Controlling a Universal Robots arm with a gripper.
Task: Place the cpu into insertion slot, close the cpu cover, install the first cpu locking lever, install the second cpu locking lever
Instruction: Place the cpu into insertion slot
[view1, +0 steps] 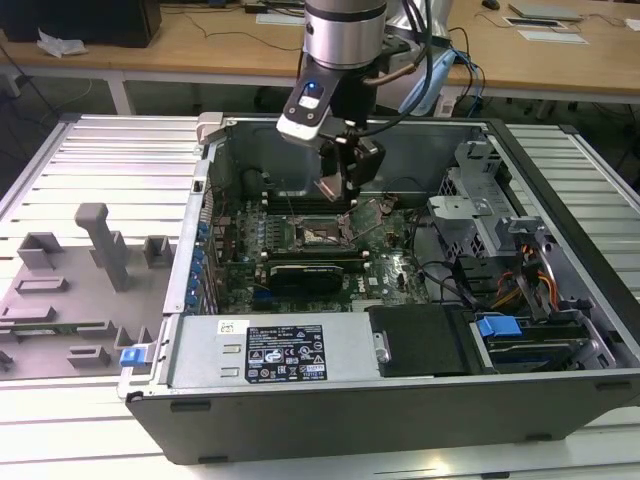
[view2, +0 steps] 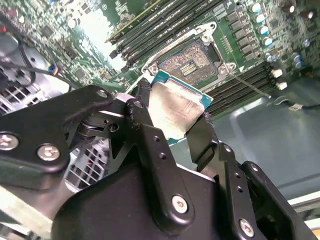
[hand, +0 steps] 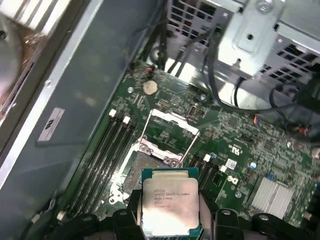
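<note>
Claw (view2: 170, 120) clamped on the cpu (hand: 170, 207), hovering over the insertion slot (hand: 145, 167). Pin field exposed; the cpu cover (hand: 175, 121) stands flipped open.

Bright, even room light is falling across the exterior view, while the computer case (view1: 300, 425) is shading its interior. In the second wrist view, glare is whitening the green circuit board (view2: 100, 30); my gripper (view2: 172, 114) is looking dark, the cpu (view2: 175, 105) gleaming.

You're in a lab | slatted silver aluminium bench (view1: 110, 160) | pale wooden desks (view1: 200, 45) at 12 o'clock | grey plastic jigs (view1: 103, 245) at 9 o'clock
</note>
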